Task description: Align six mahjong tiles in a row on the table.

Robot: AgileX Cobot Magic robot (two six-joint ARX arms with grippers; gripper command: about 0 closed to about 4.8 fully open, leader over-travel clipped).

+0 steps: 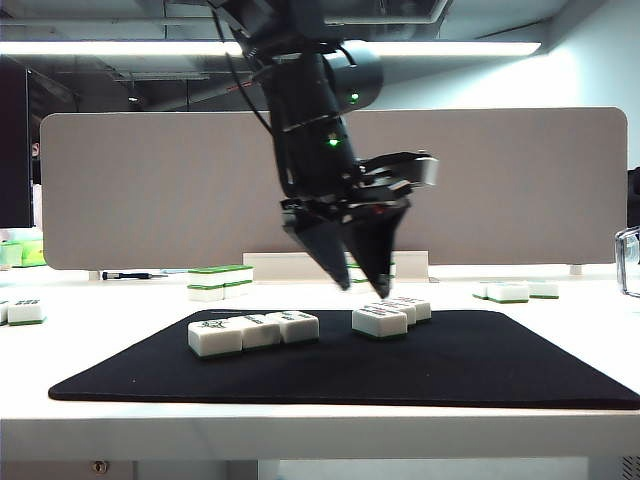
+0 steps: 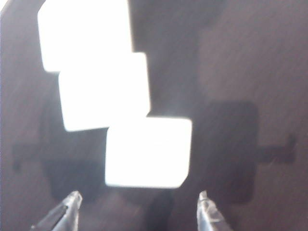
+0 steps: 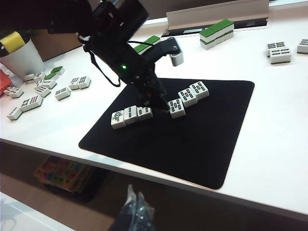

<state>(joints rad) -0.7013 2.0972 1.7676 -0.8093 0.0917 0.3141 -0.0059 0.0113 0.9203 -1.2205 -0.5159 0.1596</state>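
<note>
Left claw (image 1: 362, 285) hangs wide open and empty just above the right-hand group of tiles, so this looks like the nudge-them-into-line step.

Six mahjong tiles (image 3: 159, 105) sit on the black mat (image 3: 202, 144), not on the bare table (image 3: 269, 120). They're in two groups of three: one tidy trio (image 1: 253, 331) on the left of the exterior view, and a second trio (image 1: 392, 314) that runs slanted and offset from it, stepping like stairs in the left wrist view (image 2: 126, 101). My guess for the next move: drop the open fingers (image 2: 65, 211) around the near tile of the slanted trio and push or carry it in line with the first three, closing the gap. The right claw is shut and empty. Other tiles lie scattered around the desk, some with green tops (image 3: 216, 31).
</note>
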